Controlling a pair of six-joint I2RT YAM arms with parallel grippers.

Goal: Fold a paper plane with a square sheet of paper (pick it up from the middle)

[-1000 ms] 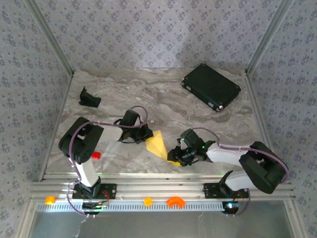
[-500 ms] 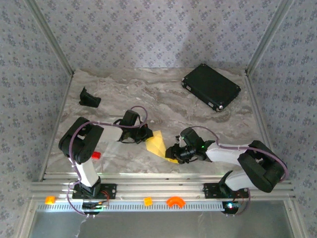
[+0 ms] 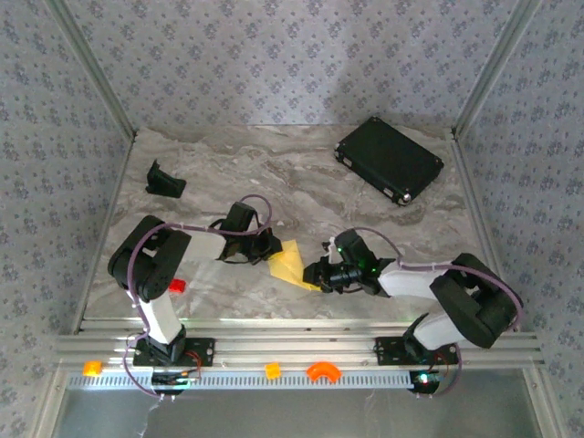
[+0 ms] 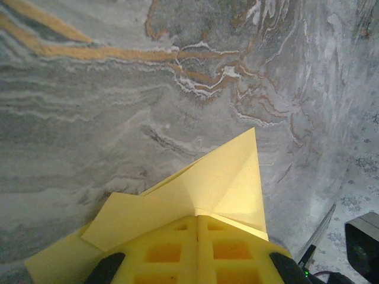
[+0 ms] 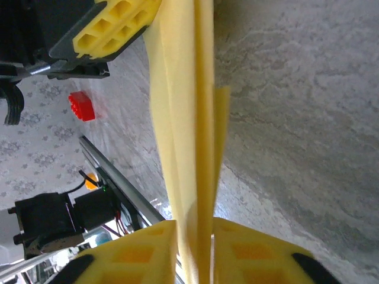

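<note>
- roughly at the near middle of the marble table [image 3: 301,182], the top external view shows the paper [image 3: 290,263] as a small pale-yellow folded shape held between the two arms.
- the left gripper [image 3: 272,248] meets the paper's left end and the right gripper [image 3: 316,272] its right end; from up here i cannot tell how either claw stands.
- this same view gives the room: patterned wallpaper on three sides, metal posts at the corners and a metal rail [image 3: 292,351] along the near edge.
- a black case [image 3: 391,160] lies well apart at the far right, a small black holder [image 3: 164,180] at the far left, and a red block [image 3: 176,286] near the left arm's base.
- three orange pieces [image 3: 321,370] sit on the rail, and bare table stretches between the paper and the case.
- closer in, the left wrist view shows the left gripper [image 4: 198,236] with its yellow pads [image 4: 160,254] pressed together on the paper [image 4: 228,177], whose point fans out over grey veined stone.
- the right wrist view shows the right gripper [image 5: 194,248] closing on the paper [image 5: 183,118] edge-on between its pads [image 5: 142,254], with the layers standing upright.
- the left claw's yellow finger [image 5: 112,23] touches the paper's far end, with the red block [image 5: 82,106] beyond it.
</note>
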